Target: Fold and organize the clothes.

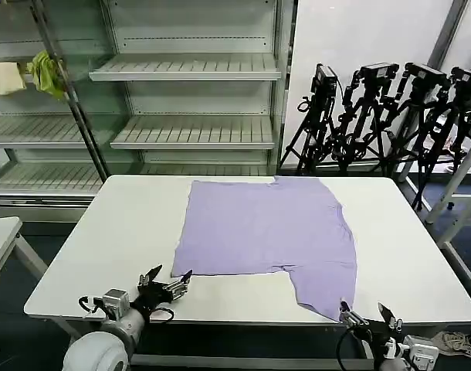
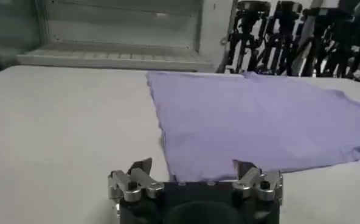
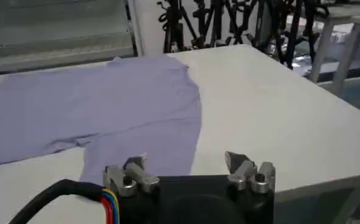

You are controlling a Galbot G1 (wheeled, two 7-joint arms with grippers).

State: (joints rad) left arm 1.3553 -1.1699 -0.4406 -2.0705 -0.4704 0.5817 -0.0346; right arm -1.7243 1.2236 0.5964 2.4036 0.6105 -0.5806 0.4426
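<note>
The lavender T-shirt (image 1: 266, 228) lies spread flat on the white table (image 1: 104, 247), one sleeve reaching toward the front right edge. It also shows in the left wrist view (image 2: 253, 115) and the right wrist view (image 3: 107, 103). My left gripper (image 1: 167, 280) is open at the shirt's near left corner, jaws straddling the hem (image 2: 192, 170) just above the tabletop. My right gripper (image 1: 367, 314) is open at the front right table edge, beside the tip of the sleeve (image 3: 183, 161). Neither holds anything.
Empty store shelving (image 1: 189, 69) stands behind the table, with a yellow-green cloth (image 1: 46, 73) and a cream cloth (image 1: 4, 77) hanging at the far left. Black camera tripods (image 1: 390, 116) crowd the back right. A second white table (image 1: 0, 236) edges in at left.
</note>
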